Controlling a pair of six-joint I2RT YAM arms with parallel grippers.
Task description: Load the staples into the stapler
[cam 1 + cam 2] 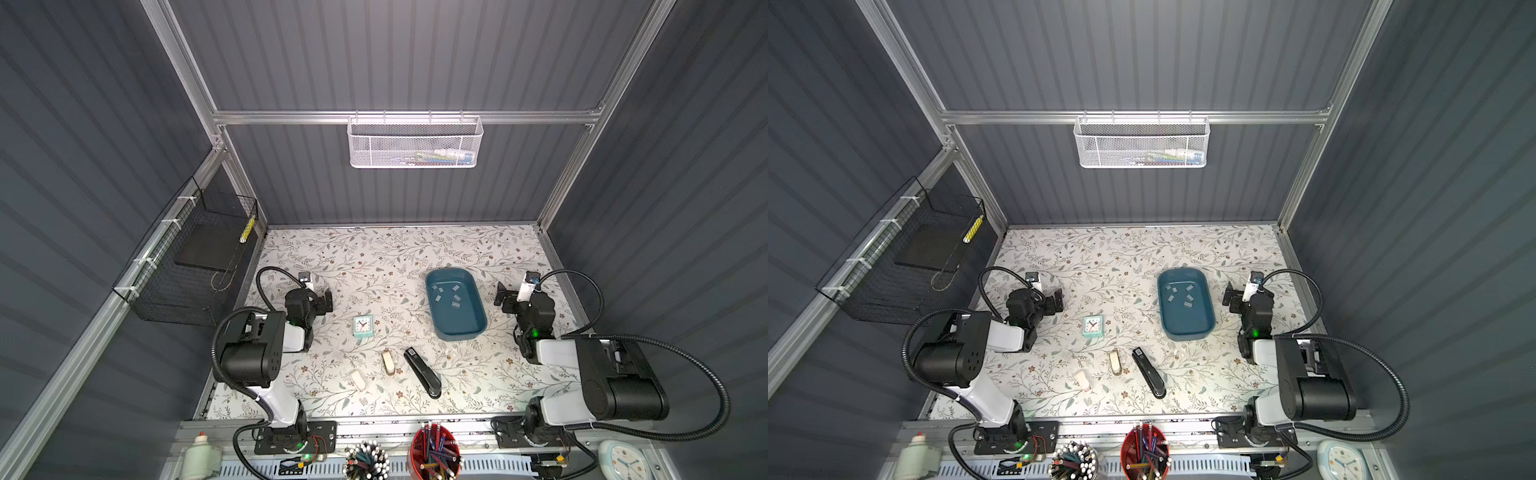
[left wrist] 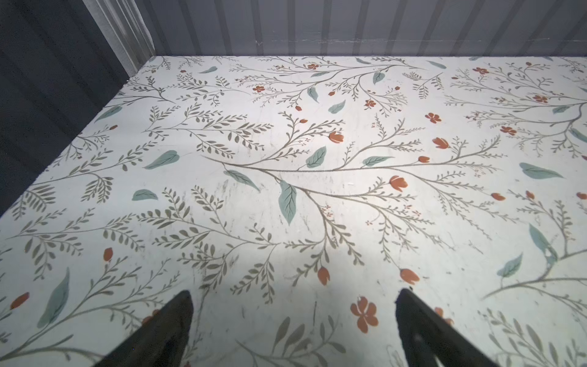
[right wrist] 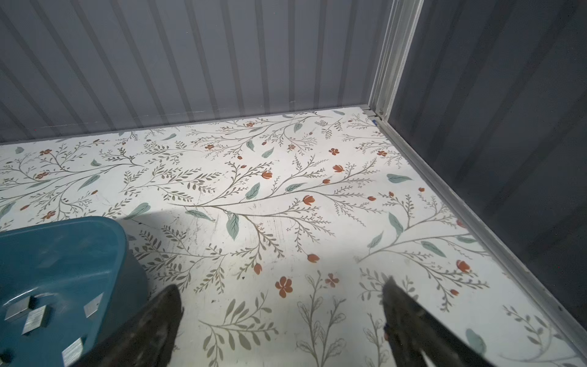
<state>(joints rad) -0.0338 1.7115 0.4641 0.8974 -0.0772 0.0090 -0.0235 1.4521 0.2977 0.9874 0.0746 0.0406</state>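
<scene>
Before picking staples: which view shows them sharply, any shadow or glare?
Both top views: staples small, soft, evenly lit in the blue tray. Right wrist view: staples crisp, slightly shiny; right gripper blurred, shadow beneath it. Left wrist view: no staples.

The left arm and right arm pair bulky black motor housings with glossy white links; a ribbed black cable trails from each; a green light glows on each wrist; the left claw and right claw have dark, scuffed, tapering fingers; the black base plates carry screws.
</scene>
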